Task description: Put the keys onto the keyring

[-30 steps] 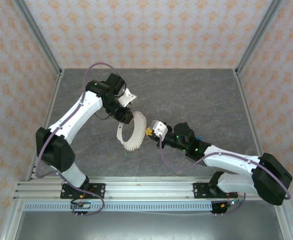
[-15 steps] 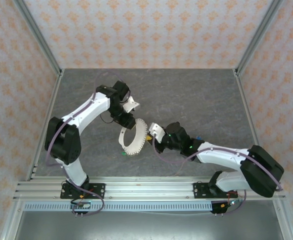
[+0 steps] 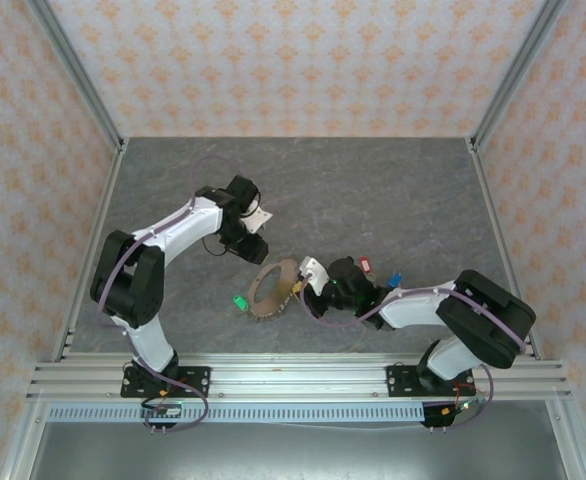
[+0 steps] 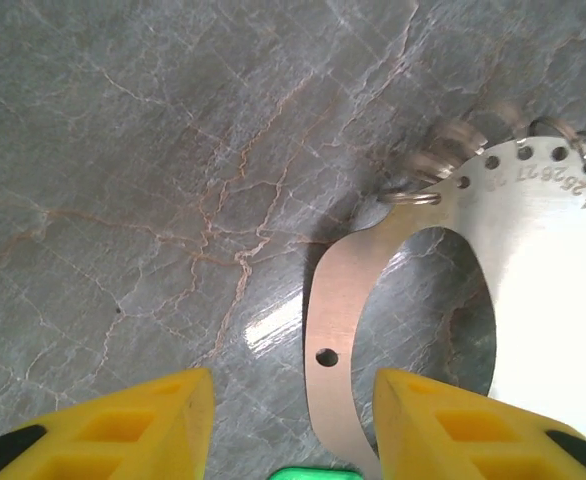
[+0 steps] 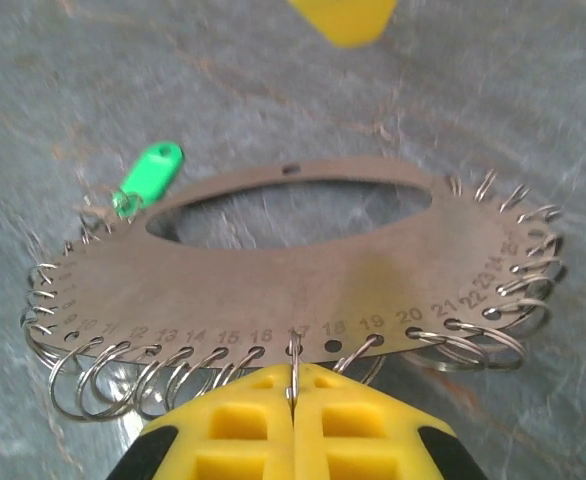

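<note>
The keyring (image 3: 281,303) is a flat crescent metal plate with numbered holes and many small split rings. It is held tilted over the grey table with a green tag (image 3: 240,302) at its left end. My right gripper (image 5: 293,385) is shut on the split ring at hole 17 on the keyring's (image 5: 303,280) near edge. My left gripper (image 4: 293,430) hovers open over the plate's thin arm (image 4: 338,290), touching nothing. The green tag (image 4: 318,473) lies just below it. The keys' red tag (image 3: 365,265) and blue tag (image 3: 395,280) lie beside my right arm.
Patterned walls on a metal frame close in the table on three sides. Bare grey table (image 3: 393,190) stretches behind both arms. One left fingertip (image 5: 343,20) shows at the top of the right wrist view.
My left gripper has opened wider. The plate, held tilted up before, is now lower but still tilted. The right arm has moved down with it.
</note>
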Controlling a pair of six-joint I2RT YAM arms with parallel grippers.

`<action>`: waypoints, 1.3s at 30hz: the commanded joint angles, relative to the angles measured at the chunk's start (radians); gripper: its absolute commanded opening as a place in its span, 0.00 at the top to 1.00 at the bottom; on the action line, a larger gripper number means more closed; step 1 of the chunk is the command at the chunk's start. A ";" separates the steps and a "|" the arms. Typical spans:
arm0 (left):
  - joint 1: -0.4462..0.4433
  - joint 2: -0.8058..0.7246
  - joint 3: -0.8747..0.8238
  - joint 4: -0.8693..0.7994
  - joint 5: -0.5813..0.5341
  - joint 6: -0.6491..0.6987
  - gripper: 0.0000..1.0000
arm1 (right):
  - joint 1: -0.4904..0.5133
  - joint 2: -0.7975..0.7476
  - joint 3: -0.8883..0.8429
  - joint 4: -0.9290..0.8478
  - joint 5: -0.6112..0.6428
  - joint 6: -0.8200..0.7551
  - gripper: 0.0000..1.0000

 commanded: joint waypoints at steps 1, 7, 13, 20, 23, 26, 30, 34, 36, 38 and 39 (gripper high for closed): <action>0.011 -0.129 -0.041 0.093 0.050 -0.017 0.57 | -0.004 -0.066 -0.012 0.167 -0.015 0.022 1.00; 0.014 -0.360 -0.137 0.254 0.196 0.032 0.60 | -0.049 -0.174 -0.006 0.181 -0.119 0.025 1.00; 0.015 -0.439 -0.167 0.264 0.447 0.165 0.60 | -0.097 -0.207 0.075 0.112 -0.314 0.042 1.00; 0.014 -0.478 -0.213 0.154 0.617 0.439 0.62 | -0.106 -0.230 0.209 -0.313 -0.225 -0.170 1.00; 0.014 -0.532 -0.290 0.213 0.610 0.512 0.66 | -0.106 -0.237 0.274 -0.520 -0.204 -0.306 1.00; 0.014 -0.582 -0.366 0.330 0.567 0.471 0.65 | -0.106 -0.250 0.305 -0.648 -0.184 -0.472 1.00; -0.009 -0.608 -0.430 0.445 0.561 0.414 0.65 | -0.109 -0.254 0.350 -0.719 -0.239 -0.521 1.00; -0.094 -0.647 -0.520 0.601 0.461 0.357 0.65 | -0.118 -0.232 0.373 -0.722 -0.375 -0.533 1.00; -0.119 -0.677 -0.574 0.700 0.412 0.312 0.64 | -0.127 -0.216 0.389 -0.729 -0.409 -0.535 1.00; -0.128 -0.713 -0.645 0.821 0.353 0.250 0.63 | -0.144 -0.196 0.401 -0.731 -0.445 -0.547 1.00; -0.129 -0.726 -0.673 0.861 0.334 0.229 0.62 | -0.151 -0.189 0.404 -0.730 -0.462 -0.548 1.00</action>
